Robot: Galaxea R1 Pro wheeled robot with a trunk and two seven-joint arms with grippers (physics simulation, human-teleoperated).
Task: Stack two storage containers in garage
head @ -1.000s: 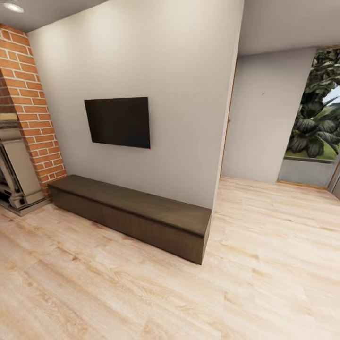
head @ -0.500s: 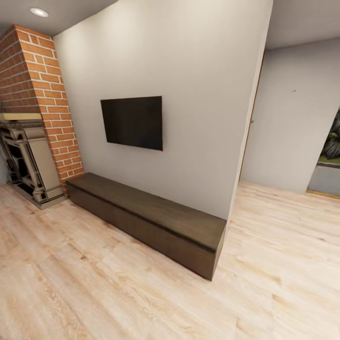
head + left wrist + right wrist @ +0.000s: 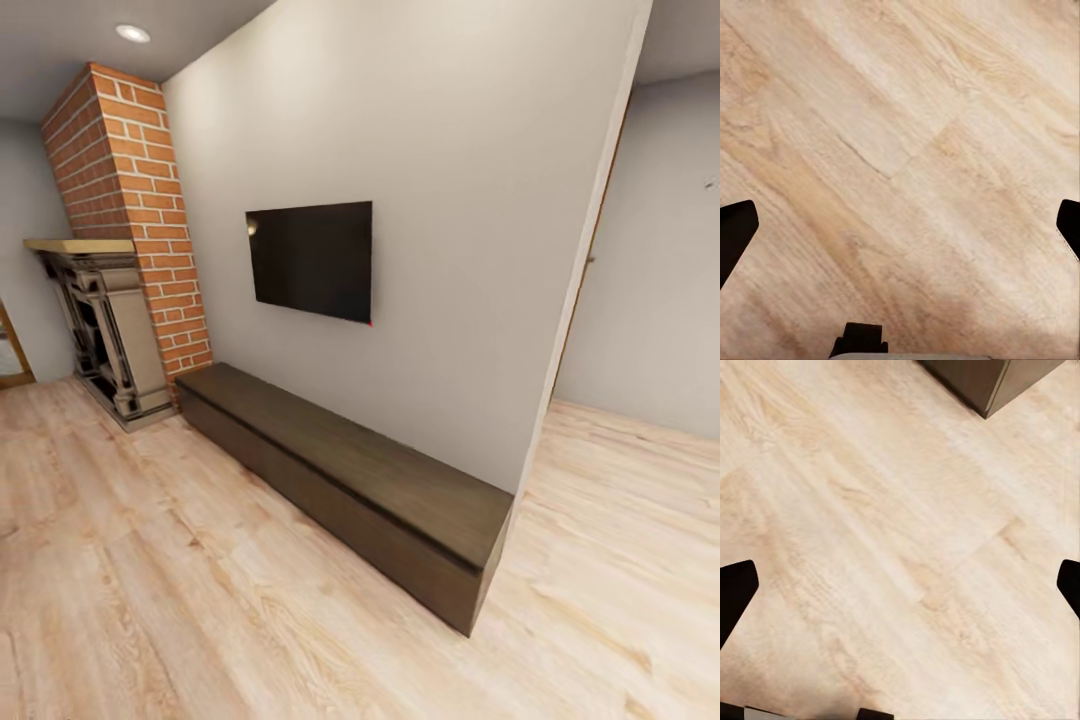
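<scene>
Comparing with a second ago, the head view has swung left: the TV and low cabinet sit further right, the fireplace is now exposed, the window lost. Both grippers are spread wide above wood floor, holding nothing. No containers are seen; the search likely continues.

Living room with a light wood plank floor.
The pale planks run out from the foot of a long, low dark-brown cabinet, which sits against a plain beige wall. Beyond the cabinet's right end, the same flooring carries on through an opening past the wall's edge.
</scene>
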